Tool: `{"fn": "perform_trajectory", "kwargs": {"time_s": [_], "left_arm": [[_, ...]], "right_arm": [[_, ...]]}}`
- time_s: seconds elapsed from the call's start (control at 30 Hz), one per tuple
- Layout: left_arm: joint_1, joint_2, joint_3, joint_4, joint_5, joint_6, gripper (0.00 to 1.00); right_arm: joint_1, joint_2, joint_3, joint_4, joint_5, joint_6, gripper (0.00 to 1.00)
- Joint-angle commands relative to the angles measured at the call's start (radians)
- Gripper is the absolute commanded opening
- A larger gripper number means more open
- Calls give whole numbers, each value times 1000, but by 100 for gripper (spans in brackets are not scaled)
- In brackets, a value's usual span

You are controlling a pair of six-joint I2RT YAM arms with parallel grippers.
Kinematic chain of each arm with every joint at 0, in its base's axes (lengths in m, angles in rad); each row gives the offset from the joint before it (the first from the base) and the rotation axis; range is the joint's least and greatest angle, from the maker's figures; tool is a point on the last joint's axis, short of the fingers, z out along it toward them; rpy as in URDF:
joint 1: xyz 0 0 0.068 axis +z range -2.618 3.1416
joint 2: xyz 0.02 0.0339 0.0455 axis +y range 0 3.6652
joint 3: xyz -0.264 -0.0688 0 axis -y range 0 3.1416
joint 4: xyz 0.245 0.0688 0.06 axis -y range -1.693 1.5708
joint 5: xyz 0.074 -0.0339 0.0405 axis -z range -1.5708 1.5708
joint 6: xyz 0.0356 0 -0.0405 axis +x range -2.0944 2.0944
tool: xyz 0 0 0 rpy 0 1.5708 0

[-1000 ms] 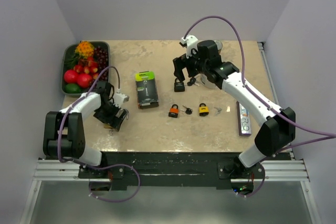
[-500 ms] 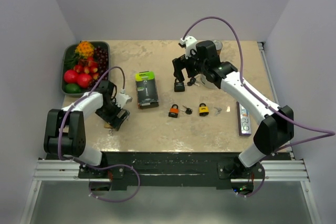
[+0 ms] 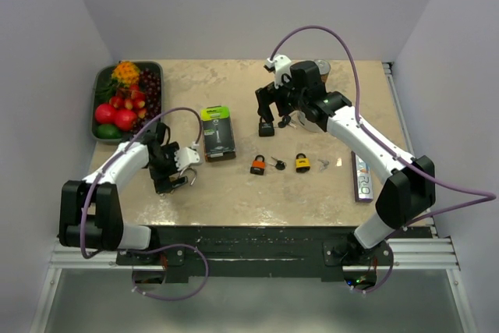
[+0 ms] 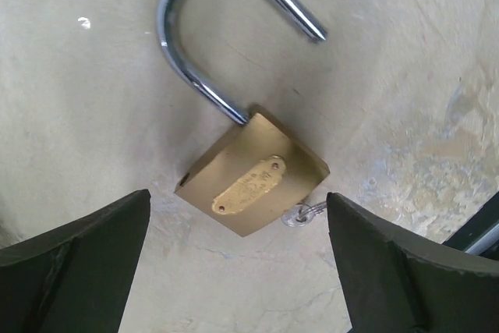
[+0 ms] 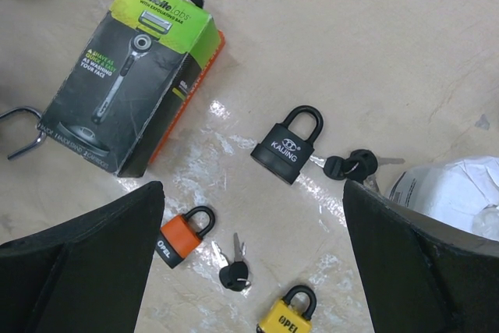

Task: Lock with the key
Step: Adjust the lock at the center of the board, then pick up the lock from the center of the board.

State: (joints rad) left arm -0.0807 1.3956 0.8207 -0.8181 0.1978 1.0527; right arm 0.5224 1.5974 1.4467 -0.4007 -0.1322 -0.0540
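Padlock (image 4: 253,185) of brass lies on the table (image 4: 405,76) beneath my left gripper (image 4: 242,267), shackle swung out, key (image 4: 306,212) in its base. Both grippers gape empty, the right gripper (image 3: 270,107) over a black padlock (image 5: 288,147). Next, I reckon: press shackle home, turn key.

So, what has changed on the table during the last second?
The left tool shifted a little forward and turned at the wrist. It now hangs, jaws open, over the brass padlock, whose shackle is open. Nothing was grasped or released. The right tool, open above the black padlock, did not move, nor did the orange padlock, yellow padlock or razor box.
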Motion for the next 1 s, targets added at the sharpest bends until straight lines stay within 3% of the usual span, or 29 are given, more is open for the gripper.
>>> {"fn": "perform_trajectory", "kwargs": {"time_s": [0.0,0.33,0.43,0.57,0.73,0.83,0.87,0.97], "left_arm": [[1,-72,-66,43,43,269,99],[27,0,-114,115,94,366,94],[53,26,-115,135,97,394,88],[71,65,-81,85,130,414,62],[71,20,-84,97,192,365,41],[76,3,-66,105,204,288,19],[78,-1,-58,109,209,261,6],[102,-29,-19,135,238,135,0]], "right_arm": [[1,-1,1,3,-30,-17,99],[-1,-1,-2,-1,-41,-26,99],[-1,-8,-8,5,-56,-38,99],[-2,-5,3,-9,-96,-46,98],[-1,12,26,-38,-130,-41,98],[-1,13,43,-47,-136,-32,98],[-1,15,46,-49,-145,-32,98],[-1,6,40,-46,-173,-20,98]]}}
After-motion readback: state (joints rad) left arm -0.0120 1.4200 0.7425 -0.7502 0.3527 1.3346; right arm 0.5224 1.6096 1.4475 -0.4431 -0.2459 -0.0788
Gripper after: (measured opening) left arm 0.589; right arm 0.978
